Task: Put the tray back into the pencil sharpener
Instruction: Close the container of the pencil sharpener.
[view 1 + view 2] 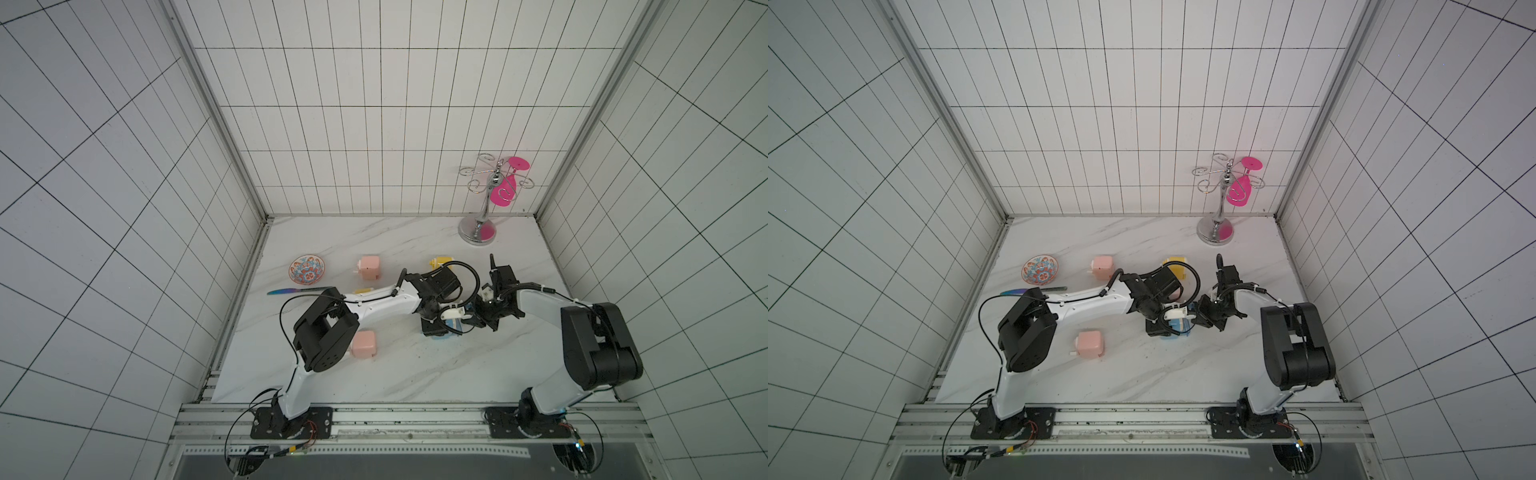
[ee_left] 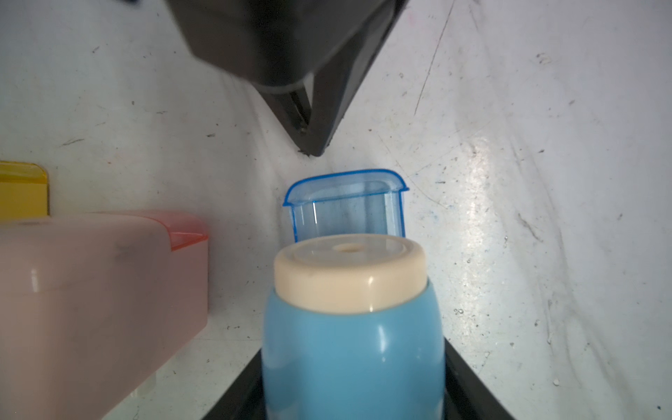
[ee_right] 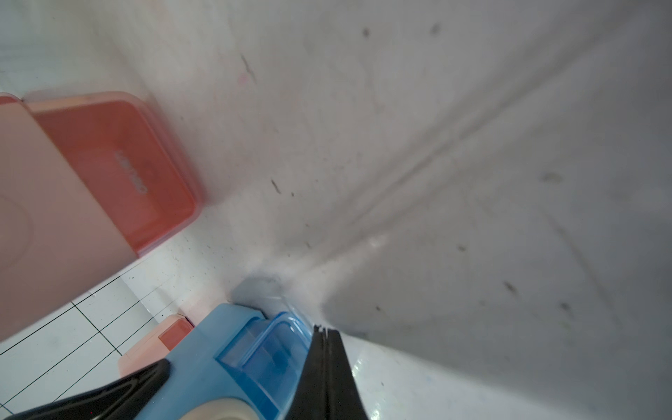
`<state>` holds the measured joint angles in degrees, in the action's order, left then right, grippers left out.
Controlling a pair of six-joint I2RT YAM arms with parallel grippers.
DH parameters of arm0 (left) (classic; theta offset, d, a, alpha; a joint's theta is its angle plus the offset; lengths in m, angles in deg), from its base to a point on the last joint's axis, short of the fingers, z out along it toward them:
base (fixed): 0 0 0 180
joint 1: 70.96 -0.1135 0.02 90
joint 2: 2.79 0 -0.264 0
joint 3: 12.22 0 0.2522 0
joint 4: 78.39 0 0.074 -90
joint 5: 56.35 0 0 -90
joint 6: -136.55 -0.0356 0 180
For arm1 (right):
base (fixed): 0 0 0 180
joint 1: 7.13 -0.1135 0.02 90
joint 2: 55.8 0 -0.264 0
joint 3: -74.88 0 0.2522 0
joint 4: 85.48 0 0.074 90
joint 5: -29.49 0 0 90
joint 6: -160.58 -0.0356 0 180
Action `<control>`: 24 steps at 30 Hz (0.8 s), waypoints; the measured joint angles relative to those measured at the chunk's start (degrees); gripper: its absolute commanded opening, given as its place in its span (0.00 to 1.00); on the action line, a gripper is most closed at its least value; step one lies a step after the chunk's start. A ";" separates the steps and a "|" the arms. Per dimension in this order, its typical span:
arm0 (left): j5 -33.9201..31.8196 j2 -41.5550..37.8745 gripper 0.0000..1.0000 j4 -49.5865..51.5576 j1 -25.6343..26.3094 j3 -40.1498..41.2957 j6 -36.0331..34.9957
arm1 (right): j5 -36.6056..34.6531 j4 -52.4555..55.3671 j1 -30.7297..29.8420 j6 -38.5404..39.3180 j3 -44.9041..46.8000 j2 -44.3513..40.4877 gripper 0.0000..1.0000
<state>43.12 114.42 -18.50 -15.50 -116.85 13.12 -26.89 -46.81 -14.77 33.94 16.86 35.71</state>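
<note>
Tray [image 2: 345,207], clear blue, sits part-way into the blue pencil sharpener [image 2: 349,327]: its flanged end sticks out of the body, not flush. The sharpener, with its cream end, is on the worktop [image 1: 374,374] roughly mid-way between the 2 arms. In both top views it is mostly hidden under the wrists.

Left gripper [image 2: 354,367] has it. The black jaws sit against both flanks of the blue body, grasping the sharpener. Right gripper [image 3: 324,338] comes in from the opposite side, jaws clenched tight together with nothing between them. Its tip is right at the tray's outer end; whether it actually touches, I can't tell.

Just beside the blue body stands a pink sharpener [image 2: 91,291] with its red tray [image 3: 120,163] pushed fully home. Beyond that is a yellow sharpener [image 1: 440,262].

Out toward the left arm's side are 2 more: a back pink sharpener [image 1: 369,267] and a front pink sharpener [image 1: 365,344], the latter tucked by the left arm's elbow. A patterned bowl [image 1: 307,269] sits near the left wall, with a knife [image 1: 299,291] lying just in front of it. In the back right corner stands a chrome stand [image 1: 478,232], with a pink glass [image 1: 505,187] hanging upside down from it.
</note>
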 measured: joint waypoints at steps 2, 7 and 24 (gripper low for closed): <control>0.07 0.02 0.61 0.09 -0.02 -0.09 -0.02 | 0.31 -0.17 0.00 -0.22 0.68 -0.39 0.04; 0.11 0.09 0.61 0.22 -0.02 -0.20 -0.02 | 1.75 -1.44 -0.02 -0.85 2.14 -1.38 0.03; 0.50 0.11 0.57 0.20 -0.02 -0.20 -0.04 | 6.91 -7.72 -1.77 -3.50 4.68 -1.57 0.01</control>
<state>43.62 114.52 -18.31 -15.52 -117.05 13.07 -19.98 -54.53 -16.54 30.44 21.54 34.13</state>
